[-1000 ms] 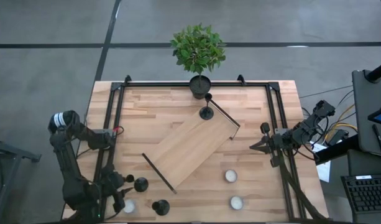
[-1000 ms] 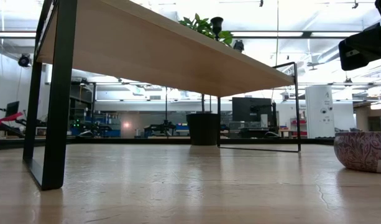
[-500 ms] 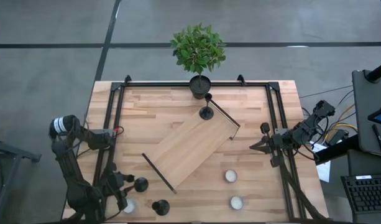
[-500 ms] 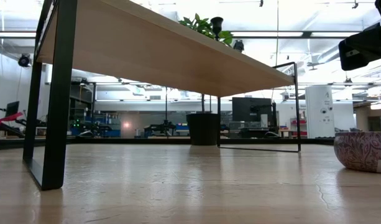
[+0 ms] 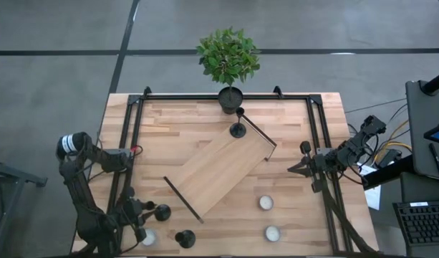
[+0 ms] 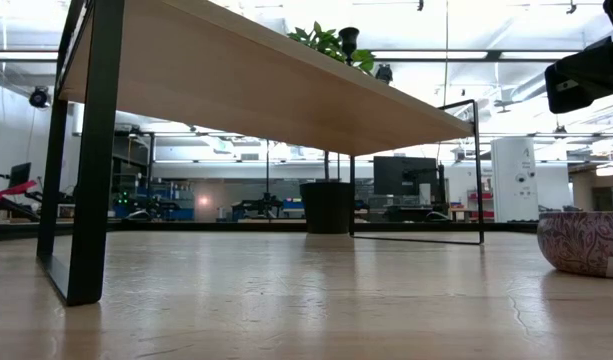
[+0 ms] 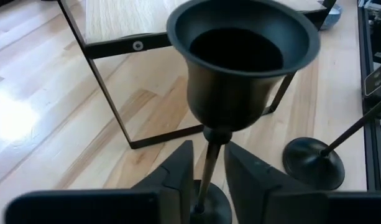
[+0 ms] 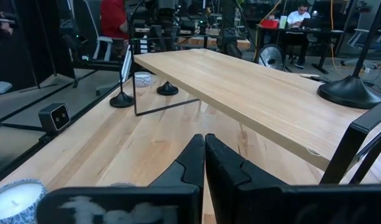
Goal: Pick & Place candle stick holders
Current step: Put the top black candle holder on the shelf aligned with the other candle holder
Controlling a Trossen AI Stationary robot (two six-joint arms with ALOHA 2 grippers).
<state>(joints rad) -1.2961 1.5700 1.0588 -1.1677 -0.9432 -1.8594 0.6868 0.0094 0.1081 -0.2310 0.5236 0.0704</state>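
From the high view I see the left gripper [image 5: 149,215] at the lower left of the frame, reaching toward one candle stick holder [image 5: 162,211], with a second holder [image 5: 185,239] just below and right of it near the tabletop's [image 5: 169,136] bottom edge; a third holder [image 5: 238,130] stands upper centre on the corner of the raised wooden shelf [image 5: 219,172], just below the potted plant [image 5: 228,57]. Two white candles [image 5: 266,203] lie lower right of the shelf, and the right gripper [image 5: 296,168] waits right of centre in the frame. In the low view the shelf [image 6: 256,80] fills the top of the frame, with the third holder [image 6: 348,40] on it at upper centre and a patterned candle cup [image 6: 586,242] at the right edge. In the left wrist view the jaws sit slightly parted, the fingers [image 7: 178,171] flanking the thin stem of the first holder [image 7: 240,68]; I cannot tell whether they touch it. The second holder's base [image 7: 313,163] shows at lower right. In the right wrist view the jaws are pressed together on nothing, fingers [image 8: 193,158] at bottom centre.
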